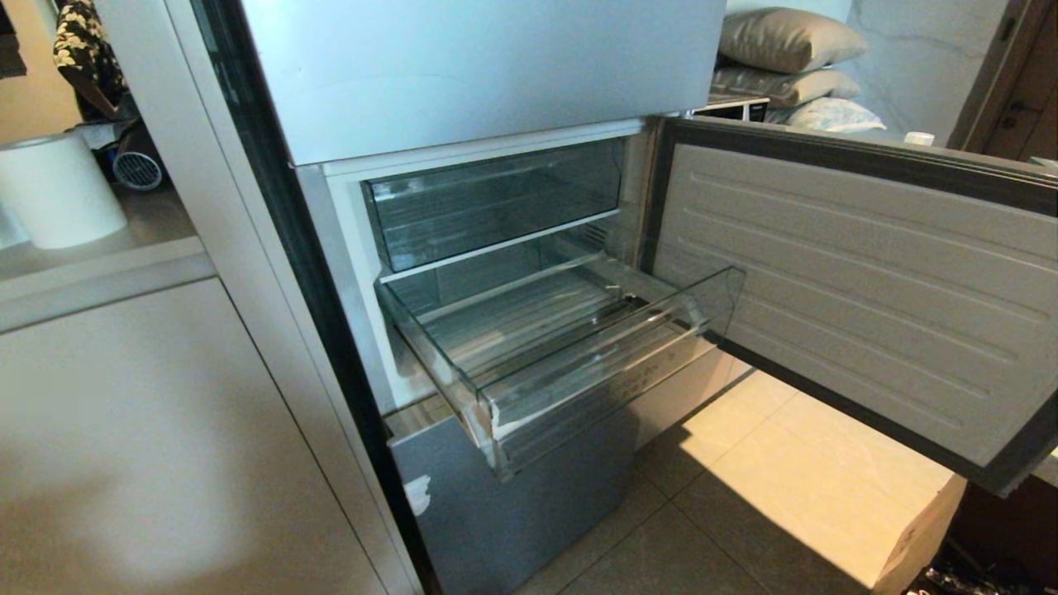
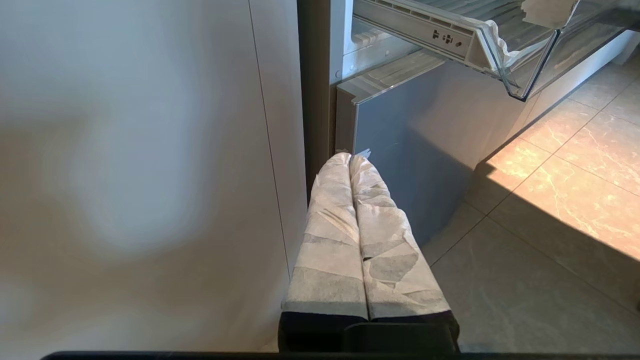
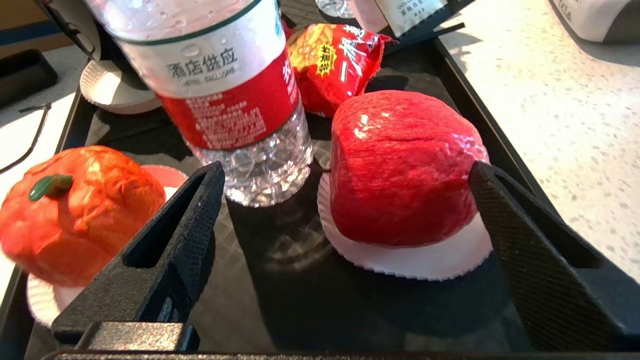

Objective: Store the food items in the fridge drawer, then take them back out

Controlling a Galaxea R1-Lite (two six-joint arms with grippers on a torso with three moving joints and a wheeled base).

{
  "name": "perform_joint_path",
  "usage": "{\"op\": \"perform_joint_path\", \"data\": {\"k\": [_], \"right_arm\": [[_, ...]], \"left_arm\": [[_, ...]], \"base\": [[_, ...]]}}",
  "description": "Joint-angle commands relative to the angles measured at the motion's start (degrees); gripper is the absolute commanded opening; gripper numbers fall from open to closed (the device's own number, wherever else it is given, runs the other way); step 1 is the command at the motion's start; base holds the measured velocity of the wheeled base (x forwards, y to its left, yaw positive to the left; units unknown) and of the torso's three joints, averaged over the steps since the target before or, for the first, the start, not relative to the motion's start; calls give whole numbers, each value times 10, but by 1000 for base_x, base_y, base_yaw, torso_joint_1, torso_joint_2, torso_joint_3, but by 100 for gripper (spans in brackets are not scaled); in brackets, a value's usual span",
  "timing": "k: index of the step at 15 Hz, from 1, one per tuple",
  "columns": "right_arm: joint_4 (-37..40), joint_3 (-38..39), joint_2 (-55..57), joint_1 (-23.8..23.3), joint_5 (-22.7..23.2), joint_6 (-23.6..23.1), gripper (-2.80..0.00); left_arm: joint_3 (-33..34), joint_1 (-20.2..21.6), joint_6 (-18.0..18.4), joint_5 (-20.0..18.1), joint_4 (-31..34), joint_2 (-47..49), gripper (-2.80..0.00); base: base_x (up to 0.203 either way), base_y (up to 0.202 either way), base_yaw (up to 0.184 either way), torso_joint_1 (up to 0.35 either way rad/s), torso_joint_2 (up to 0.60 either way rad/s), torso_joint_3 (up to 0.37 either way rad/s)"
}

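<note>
The fridge drawer [image 1: 562,347] is seen pulled out and empty at the centre of the head view, below a second clear drawer [image 1: 496,202]. The right claw [image 3: 345,200] is spread wide, holding nothing, over a black tray [image 3: 480,115], with the red fruit [image 3: 402,167] between its fingers and the orange-red fruit [image 3: 75,210] at lower left, beside a water bottle [image 3: 225,95]. The left claw [image 2: 356,162] is pressed closed, empty, beside the fridge.

Glossy, waxy red fruit [image 3: 400,170] at right of the frame sits on crimped white paper [image 3: 410,260]; the orange-red fruit [image 3: 75,210] at left looks wrinkly. Clear plastic bottle [image 3: 225,100], shiny crinkled snack packet [image 3: 332,60], textured black tray [image 3: 280,280]. Transparent plastic fridge drawer [image 1: 579,364], ribbed floor; matt grey fridge door [image 1: 860,289].
</note>
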Motion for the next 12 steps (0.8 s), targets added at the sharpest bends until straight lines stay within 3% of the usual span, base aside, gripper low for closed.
{"op": "perform_joint_path", "data": {"k": [1,12], "right_arm": [[-3,-9,8,-1,0,0,0],[-1,-2,-19,-30,0,-5,0]], "left_arm": [[0,0,0,0,0,-1,-280],[0,0,0,0,0,-2,-280]], "base": [[0,0,0,0,0,0],[0,0,0,0,0,0]]}}
